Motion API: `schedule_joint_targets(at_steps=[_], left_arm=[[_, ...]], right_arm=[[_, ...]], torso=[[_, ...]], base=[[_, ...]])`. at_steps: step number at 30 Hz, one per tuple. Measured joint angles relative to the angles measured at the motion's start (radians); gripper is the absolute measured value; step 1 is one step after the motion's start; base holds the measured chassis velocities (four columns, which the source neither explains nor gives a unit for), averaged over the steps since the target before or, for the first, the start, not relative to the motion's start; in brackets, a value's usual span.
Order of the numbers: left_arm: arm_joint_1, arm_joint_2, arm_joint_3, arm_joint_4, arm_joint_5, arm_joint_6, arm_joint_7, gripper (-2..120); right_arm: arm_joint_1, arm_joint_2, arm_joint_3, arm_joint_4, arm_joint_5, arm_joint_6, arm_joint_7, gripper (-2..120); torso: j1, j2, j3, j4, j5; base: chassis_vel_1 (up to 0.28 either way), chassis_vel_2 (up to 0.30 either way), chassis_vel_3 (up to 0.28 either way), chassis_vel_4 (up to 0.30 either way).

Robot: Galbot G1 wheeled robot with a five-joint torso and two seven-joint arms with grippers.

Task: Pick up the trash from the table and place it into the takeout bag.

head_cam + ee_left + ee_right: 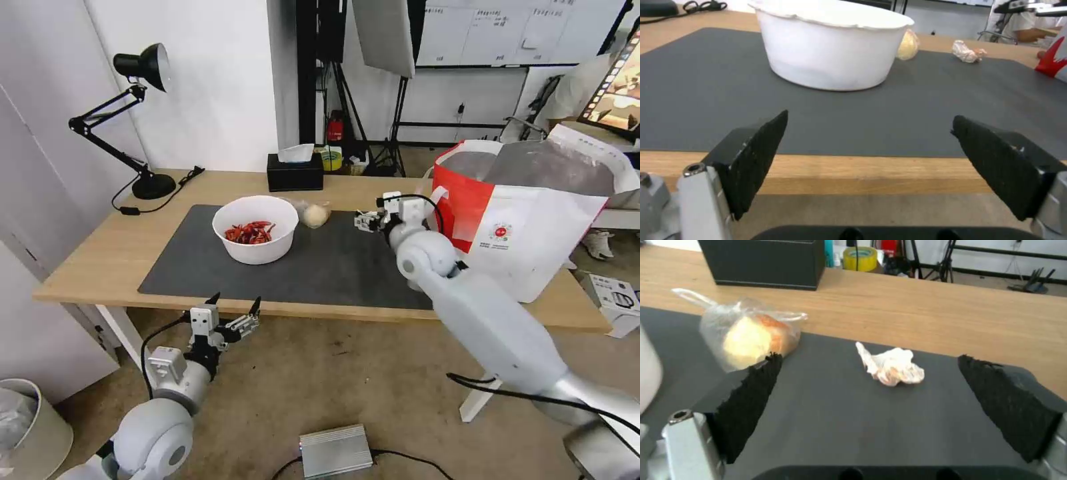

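Left gripper (pixel 233 308) is hanging spread just off the near edge of the light-wood table (pixel 100 253), facing the white round bowl of red chilli scraps (pixel 255 229). Right gripper (pixel 867 386), spread and empty, is hovering over the dark grey mat (pixel 333 267); its wrist view is revealing the small crumpled white tissue (pixel 891 367) ahead, the clear-bagged pale bun (pixel 751 338) beside the bowl. Beyond the right gripper, the white-and-red takeout bag (pixel 520 227) is standing open.

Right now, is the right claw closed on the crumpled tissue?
No: the right claw stands open, and the crumpled tissue lies untouched on the mat between its fingers.
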Motion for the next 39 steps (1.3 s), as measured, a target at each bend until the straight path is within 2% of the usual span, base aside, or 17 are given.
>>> schedule_joint_targets(at_steps=[3,18,30,39], left_arm=[[0.0,-0.004,0.0,0.006,-0.001,-0.001,0.0,100],[0.01,-0.012,-0.003,0.013,0.008,-0.006,0.0,100],[0.016,-0.011,-0.006,0.009,0.01,-0.016,0.0,100],[0.015,-0.006,-0.005,0.009,0.01,-0.017,0.0,100]], right_arm=[[0.05,0.05,-0.015,-0.104,-0.053,-0.004,0.0,100],[0.13,0.185,-0.012,-0.358,-0.136,-0.009,0.028,100],[0.161,0.266,0.009,-0.476,-0.176,0.003,0.03,100],[0.163,0.284,0.032,-0.524,-0.195,0.003,0.029,100]], torso=[[0.0,0.0,0.0,0.0,0.0],[0.0,0.0,0.0,0.0,0.0],[0.0,0.0,0.0,0.0001,0.0],[0.0,0.0,0.0,0.0,0.0001]], base=[[0.0,0.0,0.0,0.0],[0.0,0.0,0.0,0.0],[0.0,0.0,0.0,0.0],[0.0,0.0,0.0,0.0]])
